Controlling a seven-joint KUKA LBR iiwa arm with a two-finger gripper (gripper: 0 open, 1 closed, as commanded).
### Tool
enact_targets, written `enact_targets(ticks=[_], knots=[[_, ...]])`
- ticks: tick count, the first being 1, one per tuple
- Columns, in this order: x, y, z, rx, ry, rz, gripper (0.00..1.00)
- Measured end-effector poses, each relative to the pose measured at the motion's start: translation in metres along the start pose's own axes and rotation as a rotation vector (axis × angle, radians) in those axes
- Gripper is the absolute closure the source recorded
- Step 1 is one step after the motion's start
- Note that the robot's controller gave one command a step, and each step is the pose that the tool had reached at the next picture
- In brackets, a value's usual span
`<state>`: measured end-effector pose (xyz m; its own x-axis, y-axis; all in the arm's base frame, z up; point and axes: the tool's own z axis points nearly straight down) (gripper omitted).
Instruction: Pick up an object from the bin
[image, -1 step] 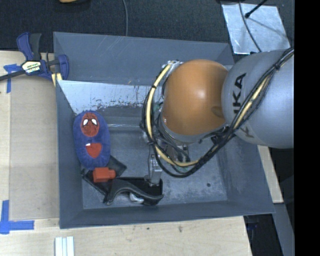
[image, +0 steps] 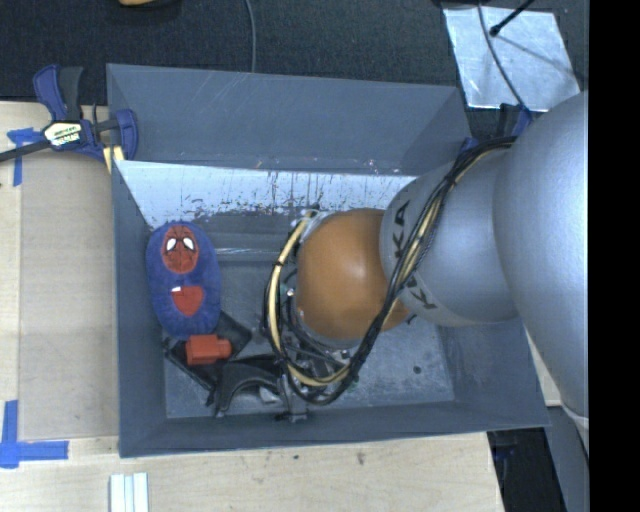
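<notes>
Smooth, silver-grey and rounded, the arm (image: 520, 220) comes in from the right and is the thing closest to the lens, its big shell covering the right part of the bin (image: 290, 120). At its wrist sits a glossy orange cover (image: 340, 275), dome-shaped like half a ball. Thin yellow and black cables (image: 275, 300) loop round the cover's left edge and down below it.

Under that dome the claw (image: 288, 398) reaches low into the bin, close to the near wall and about midway along it. It is mostly hidden by the cover and cables, so I cannot tell whether it is wide or narrow, or whether it holds anything.

Just left of the cover, over the near part of the floor, is something black, matte and curved; whether it is part of the claw, or touches it, I cannot tell. A small red block (image: 208, 349), boxy with flat faces, rests by it to the left.

Further left and farther back lies a blue soft toy (image: 182, 278), an oval plush shape with a red masked face and a red patch below.

The bin itself is dull grey sheet metal with sloping walls, and the lower part of its far wall is scuffed with dark scratches.
</notes>
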<state>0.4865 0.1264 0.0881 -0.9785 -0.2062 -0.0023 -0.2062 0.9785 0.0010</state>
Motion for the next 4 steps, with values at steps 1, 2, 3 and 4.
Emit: enact_targets(ticks=[1,2,3,4], knots=[[-0.002,0.023,-0.013,0.000,-0.005,-0.055,0.00],[0.000,-0.002,-0.011,-0.001,0.004,0.041,0.00],[-0.005,0.020,0.016,0.003,-0.002,-0.018,0.00],[-0.005,0.019,0.015,0.003,-0.001,-0.016,0.00]])
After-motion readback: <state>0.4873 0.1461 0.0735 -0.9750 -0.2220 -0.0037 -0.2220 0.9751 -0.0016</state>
